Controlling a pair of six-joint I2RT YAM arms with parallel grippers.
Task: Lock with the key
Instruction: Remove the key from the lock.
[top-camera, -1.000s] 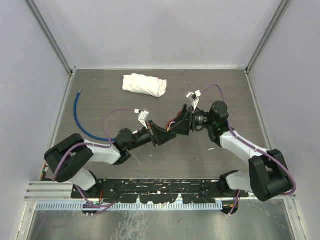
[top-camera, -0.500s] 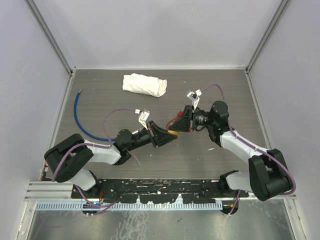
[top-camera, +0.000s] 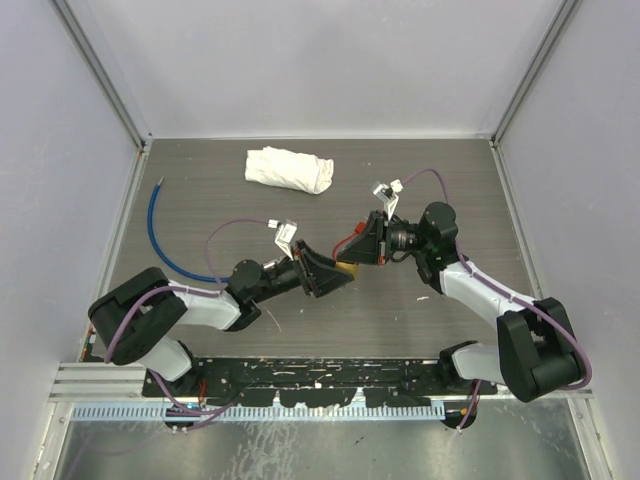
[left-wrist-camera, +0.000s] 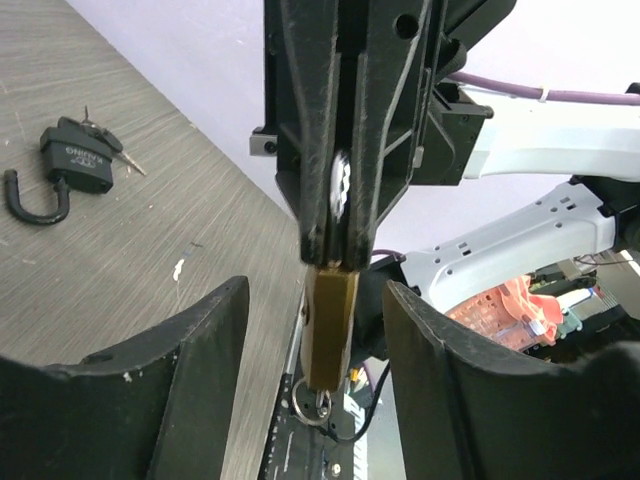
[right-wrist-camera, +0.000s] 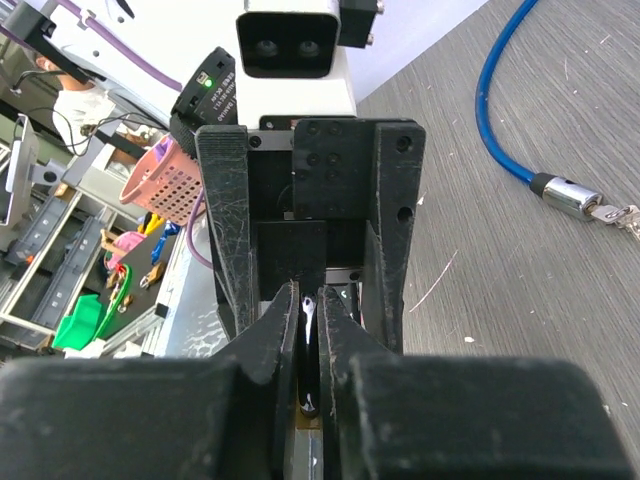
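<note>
Mid-table, both arms meet nose to nose above the surface. The right gripper is pressed together on the upper end of a brass lock body, which hangs edge-on from it, off the table. The left gripper is spread, one finger on each side of the brass and touching neither face. A small key ring dangles from the brass's lower end. Judgement: the step is taking the key below the body so it can be turned. To do it well, the left should drop toward the ring end, centre on the stub above the ring and not on the body, close gently, and twist about the lock's long axis while the right holds firm. Pinching the loose ring alone would likely slip. Hard to read: the shackle is buried between the right fingers, so open or latched cannot be told. The key blade is too small to make out. The overhead view shows only a yellow sliver. A blue cable lock and a black padlock, shackle open, lie well apart on the table. Which lock is meant is my guess.
</note>
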